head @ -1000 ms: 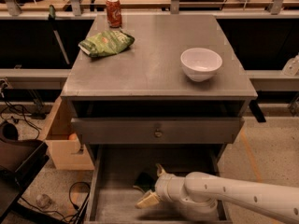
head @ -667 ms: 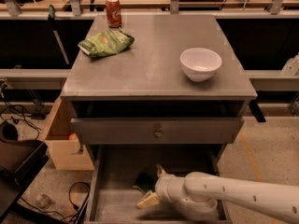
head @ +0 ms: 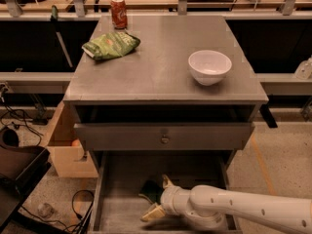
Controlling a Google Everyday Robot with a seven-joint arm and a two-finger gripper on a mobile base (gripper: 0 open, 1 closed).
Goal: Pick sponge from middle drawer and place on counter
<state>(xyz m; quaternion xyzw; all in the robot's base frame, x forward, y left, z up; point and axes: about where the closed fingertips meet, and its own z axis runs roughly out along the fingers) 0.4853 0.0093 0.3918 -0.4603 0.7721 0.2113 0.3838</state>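
Note:
The middle drawer [head: 118, 177] is pulled out at the bottom of the cabinet, below the drawer front with a small round knob [head: 165, 139]. The sponge [head: 149, 191] lies on its floor as a small dark shape, its yellow layer hidden. My gripper [head: 156, 199] reaches into the drawer from the right on a white arm [head: 243, 209]. Its fingers are open, one behind the sponge and one in front of it. The counter [head: 161, 67] is the cabinet's flat grey top.
On the counter stand a white bowl [head: 209, 66] at the right, a crinkled green snack bag [head: 111, 45] at the back left and a red can [head: 119, 12] behind it. A cardboard box [head: 66, 152] and cables [head: 78, 206] lie on the floor to the left.

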